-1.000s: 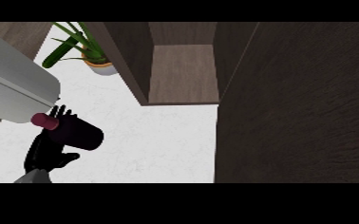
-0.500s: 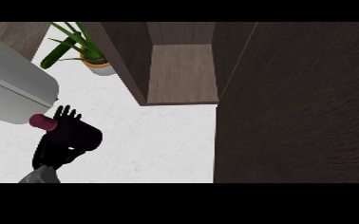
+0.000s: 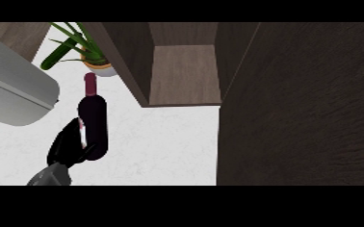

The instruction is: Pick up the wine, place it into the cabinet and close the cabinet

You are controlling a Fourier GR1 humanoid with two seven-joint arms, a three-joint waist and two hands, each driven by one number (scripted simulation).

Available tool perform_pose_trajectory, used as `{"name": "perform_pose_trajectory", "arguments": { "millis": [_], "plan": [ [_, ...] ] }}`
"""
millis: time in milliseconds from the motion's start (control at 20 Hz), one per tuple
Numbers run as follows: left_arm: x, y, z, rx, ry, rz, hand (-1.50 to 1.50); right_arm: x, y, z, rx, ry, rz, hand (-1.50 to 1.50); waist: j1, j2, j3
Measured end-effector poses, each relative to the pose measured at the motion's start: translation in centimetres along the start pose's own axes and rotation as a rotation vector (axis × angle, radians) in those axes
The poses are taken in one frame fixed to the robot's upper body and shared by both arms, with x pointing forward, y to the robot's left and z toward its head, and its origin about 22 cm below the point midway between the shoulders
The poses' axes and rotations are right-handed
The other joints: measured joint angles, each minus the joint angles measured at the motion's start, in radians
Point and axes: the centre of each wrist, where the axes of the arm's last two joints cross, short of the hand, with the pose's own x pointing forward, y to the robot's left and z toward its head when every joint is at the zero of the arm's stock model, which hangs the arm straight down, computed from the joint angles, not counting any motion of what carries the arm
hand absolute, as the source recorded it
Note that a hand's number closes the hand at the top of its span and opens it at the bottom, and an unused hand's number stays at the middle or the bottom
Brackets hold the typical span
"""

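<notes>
At lower left, left hand [image 3: 70, 144], fingers wrapped round wine bottle [image 3: 92, 120], open cabinet [image 3: 183, 74] to its right

Black hand [image 3: 68, 144], grey forearm [image 3: 50, 175].

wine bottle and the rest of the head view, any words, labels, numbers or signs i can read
None can be read.
The wine bottle, held in the left hand, shows no label text.
The cabinet, the potted plant and the grey appliance bear no writing.
</notes>
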Motion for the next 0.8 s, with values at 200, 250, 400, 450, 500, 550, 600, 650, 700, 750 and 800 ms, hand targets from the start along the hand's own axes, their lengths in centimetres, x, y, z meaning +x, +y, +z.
{"name": "perform_pose_trajectory", "arguments": {
  "millis": [200, 250, 400, 450, 500, 550, 600, 650, 700, 750, 800],
  "plan": [
    [0.6, -0.9, -1.1, -0.018, -0.079, -0.112, 1.50, -0.1, -0.1, 0.1, 0.001, 0.002, 0.005, -1.50, 0.004, -0.001, 0.001],
    [0.7, -0.9, -1.1, -0.017, -0.104, -0.143, 1.50, -0.2, -0.1, 0.2, 0.002, 0.004, 0.003, -1.50, 0.005, -0.002, 0.001],
    [-0.4, -1.9, -0.8, -0.005, -0.155, -0.231, 1.50, -0.3, 0.1, 0.5, -0.001, 0.009, -0.008, -1.50, 0.008, -0.005, 0.002],
    [-1.1, -2.3, -0.5, 0.000, -0.168, -0.256, 1.50, -0.4, 0.2, 0.6, -0.004, 0.008, -0.013, -1.50, 0.011, -0.005, 0.002],
    [-1.7, -2.7, -0.4, 0.001, -0.184, -0.284, 1.50, -0.4, 0.2, 0.6, -0.009, 0.009, -0.012, -1.50, 0.013, -0.006, 0.002],
    [-2.2, -3.2, -0.1, 0.000, -0.203, -0.314, 1.50, -0.4, 0.2, 0.6, -0.011, 0.007, -0.011, -1.50, 0.015, -0.006, 0.003],
    [-2.3, -3.3, 0.0, 0.004, -0.225, -0.347, 1.50, -0.4, 0.2, 0.8, -0.011, 0.010, -0.013, -1.50, 0.016, -0.007, 0.003],
    [-2.4, -3.6, -0.1, 0.000, -0.243, -0.381, 1.50, -0.4, 0.2, 0.7, -0.011, 0.010, -0.012, -1.50, 0.017, -0.008, 0.004],
    [-2.4, -3.8, 0.0, 0.001, -0.260, -0.412, 1.50, -0.4, 0.3, 0.6, -0.016, 0.008, -0.018, -1.50, 0.019, -0.008, 0.004],
    [-2.6, -4.4, -0.1, -0.001, -0.273, -0.442, 1.50, -0.4, 0.2, 0.7, -0.020, 0.007, -0.012, -1.50, 0.020, -0.009, 0.005],
    [-2.5, -4.8, -0.3, -0.001, -0.279, -0.473, 1.50, -0.3, 0.2, 0.7, -0.022, 0.011, -0.010, -1.50, 0.021, -0.009, 0.005]
  ]
}}
